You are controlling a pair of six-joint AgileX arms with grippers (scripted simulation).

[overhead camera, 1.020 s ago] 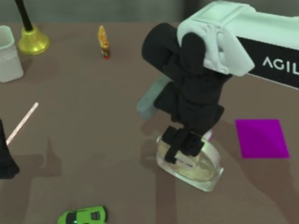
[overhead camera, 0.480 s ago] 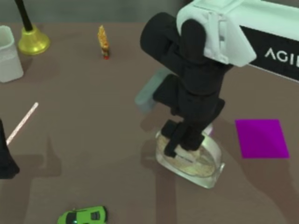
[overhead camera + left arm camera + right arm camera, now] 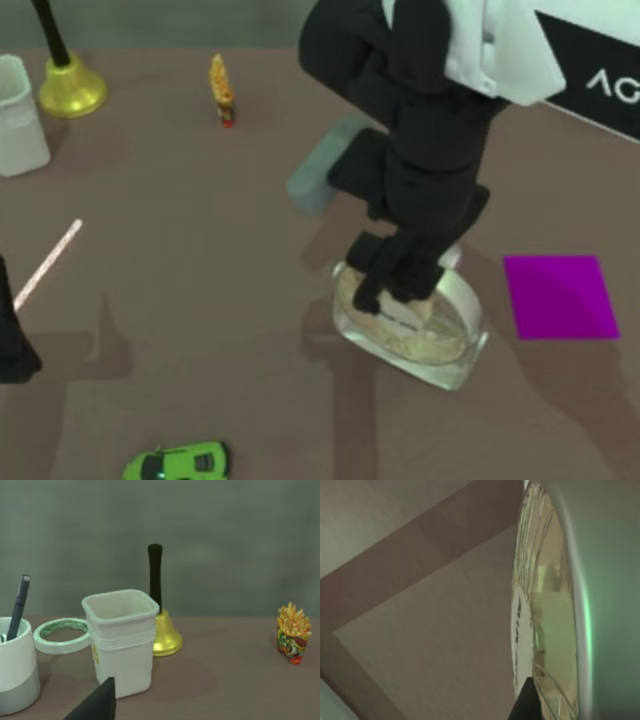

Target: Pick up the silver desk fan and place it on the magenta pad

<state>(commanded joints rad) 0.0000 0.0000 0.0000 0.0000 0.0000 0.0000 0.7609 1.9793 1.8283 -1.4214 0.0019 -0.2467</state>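
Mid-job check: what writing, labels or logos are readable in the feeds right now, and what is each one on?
"AG", cut off by the picture's edge: white letters on the black panel of the right arm.
Label at the centre of the silver desk fan: too blurred to read.
Yellow mark on the white cup: unreadable.
Print on the fries carton: unreadable.

Silver desk fan glossy metal; magenta pad matt
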